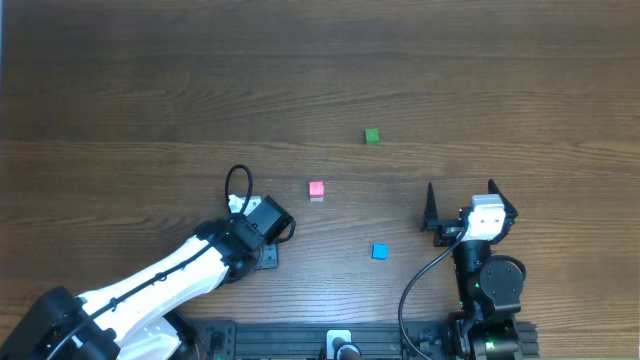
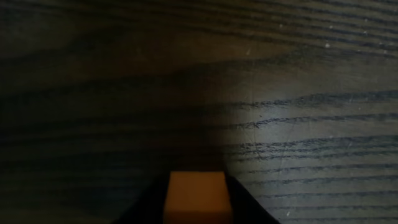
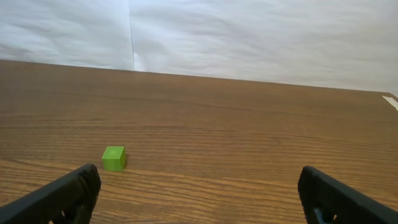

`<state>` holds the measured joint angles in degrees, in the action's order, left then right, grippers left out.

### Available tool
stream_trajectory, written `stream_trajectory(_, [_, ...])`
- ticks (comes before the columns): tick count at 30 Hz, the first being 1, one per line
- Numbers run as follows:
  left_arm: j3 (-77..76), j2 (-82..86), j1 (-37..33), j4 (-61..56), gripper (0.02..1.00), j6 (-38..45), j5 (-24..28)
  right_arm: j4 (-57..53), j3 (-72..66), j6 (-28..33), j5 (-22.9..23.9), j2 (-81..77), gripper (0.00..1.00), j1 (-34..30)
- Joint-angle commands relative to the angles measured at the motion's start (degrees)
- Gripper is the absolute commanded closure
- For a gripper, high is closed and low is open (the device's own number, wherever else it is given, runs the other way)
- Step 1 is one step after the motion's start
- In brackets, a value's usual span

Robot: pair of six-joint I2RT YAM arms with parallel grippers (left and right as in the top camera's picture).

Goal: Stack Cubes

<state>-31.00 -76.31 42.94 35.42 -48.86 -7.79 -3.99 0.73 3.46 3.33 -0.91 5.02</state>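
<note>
An orange cube [image 2: 198, 200] sits between the fingers of my left gripper [image 2: 196, 180], which is shut on it, low over the dark wood. From above, the left gripper [image 1: 243, 207] points down at the table left of centre, and its wrist hides the cube. A pink cube [image 1: 316, 188] lies a short way to its right. A blue cube [image 1: 379, 251] rests nearer the front. The green cube [image 1: 372, 136] [image 3: 114, 158] lies farther back. My right gripper [image 1: 461, 195] stands open at the right, with nothing between its fingers [image 3: 74, 190].
The wooden table [image 1: 150, 90] stretches wide to the back and left. A white backdrop [image 3: 249, 37] rises behind the table's far edge. A black cable [image 1: 237, 180] loops above the left wrist.
</note>
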Motion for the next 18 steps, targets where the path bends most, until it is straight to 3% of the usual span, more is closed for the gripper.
stream_trajectory(1, [-0.26,-0.39,-0.31,-1.03,0.798,0.63,-0.66,-0.04,-0.44,0.24,-0.33,0.59,0.009,-0.33])
stream_trajectory(7, [-8.87,-0.9,-0.31,2.78,0.98,0.63,-0.7,-0.04,-0.44,0.26,-0.33,0.59,0.009,-0.33])
stream_trajectory(12, [-27.45,-8.37,-0.35,14.19,0.978,0.68,-2.64,-0.04,-0.44,0.26,-0.33,0.59,0.009,-0.33])
stream_trajectory(18, [-43.65,-19.17,-0.35,18.84,0.98,3.69,-2.91,-0.04,-0.44,0.24,-0.33,0.59,0.007,-0.33])
